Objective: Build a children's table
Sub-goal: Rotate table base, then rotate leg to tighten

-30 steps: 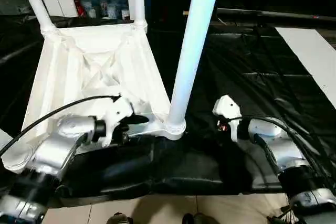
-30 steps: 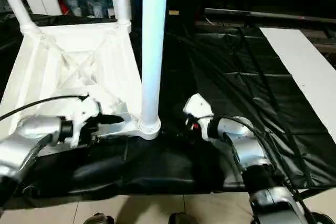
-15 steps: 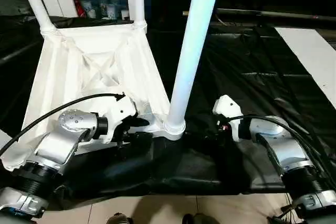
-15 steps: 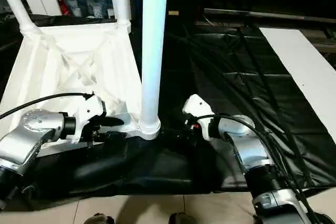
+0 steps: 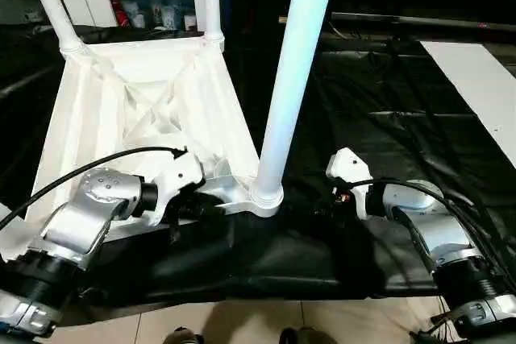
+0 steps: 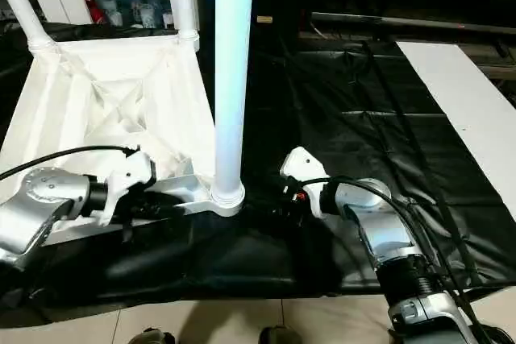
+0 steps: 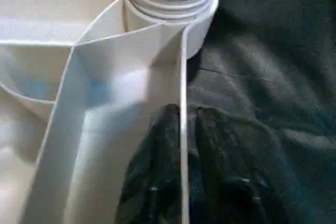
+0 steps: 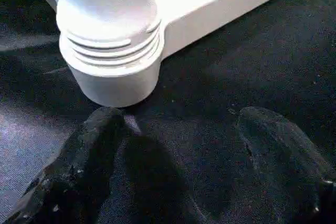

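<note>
Pinching tabletop (image 5: 145,110) rim with left gripper (image 7: 181,145), fingers either side of thin wall; upside-down on black sheet (image 5: 387,110), legs (image 5: 290,78) upright; right gripper (image 8: 178,145) spread wide beside corner socket (image 8: 110,72).

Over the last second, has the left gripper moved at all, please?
Yes. The left gripper has closed its fingers on the tabletop's near rim, clamping it beside the corner socket.

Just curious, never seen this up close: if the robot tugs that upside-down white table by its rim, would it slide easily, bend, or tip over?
The tabletop looks like thin ribbed plastic, so probably light yet fairly stiff. It rests on slick black sheeting, so it would likely slide. The tall legs standing up from its corners might make it wobble. The left gripper pinches the thin rim, which could flex slightly.
</note>
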